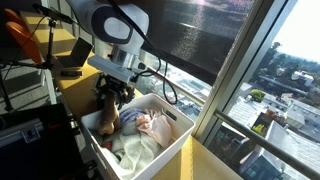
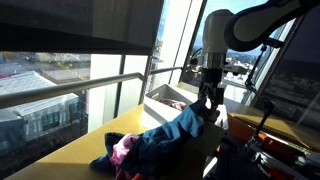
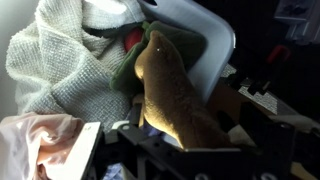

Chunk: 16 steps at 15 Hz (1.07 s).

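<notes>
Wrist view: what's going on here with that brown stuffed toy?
The robot arm's gripper hangs low over a white bin of laundry beside the window. A brown stuffed toy lies right in front of the gripper, draped over a green fleece piece near the bin's wall, with a pink garment beside it. Whether the jaws grip the brown toy cannot be told.
</notes>
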Motion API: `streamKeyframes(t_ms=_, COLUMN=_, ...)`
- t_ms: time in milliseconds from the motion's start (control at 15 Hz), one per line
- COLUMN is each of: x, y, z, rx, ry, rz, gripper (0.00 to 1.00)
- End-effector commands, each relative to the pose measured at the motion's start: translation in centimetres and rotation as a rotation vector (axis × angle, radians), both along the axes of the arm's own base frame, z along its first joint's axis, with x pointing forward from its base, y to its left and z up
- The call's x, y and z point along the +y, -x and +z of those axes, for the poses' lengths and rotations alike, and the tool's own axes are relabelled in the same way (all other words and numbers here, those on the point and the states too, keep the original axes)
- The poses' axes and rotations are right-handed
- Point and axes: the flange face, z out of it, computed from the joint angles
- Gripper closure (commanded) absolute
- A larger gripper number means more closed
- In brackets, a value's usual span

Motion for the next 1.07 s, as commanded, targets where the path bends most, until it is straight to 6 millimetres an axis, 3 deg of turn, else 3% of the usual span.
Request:
streamKeyframes(t_ms=0, x=0.2, y=0.6, z=0.4, rx=-0.002, ry=0.004, rz=0.016, gripper=0.00)
streamKeyframes(t_ms=667, x=0.2, y=0.3, z=-2.4, rx=0.017, ry=-0.026, rz=0.022, gripper=0.01)
streamKeyframes(t_ms=733, x=0.2, y=0.2, z=-2.6, rx=0.018, ry=-0.024, rz=0.021, gripper=0.12)
streamKeyframes(t_ms=800, x=0.1, y=0.2, z=-3.0, rx=0.021, ry=-0.023, rz=0.020, gripper=0.15)
streamKeyframes(t_ms=867, x=0.1, y=0.2, z=-3.3, rx=0.025, ry=-0.022, rz=0.018, gripper=0.32)
streamKeyframes(t_ms=1000, x=-0.1, y=0.1, z=-3.8, rx=0.025, ry=-0.021, rz=0.018, gripper=0.47)
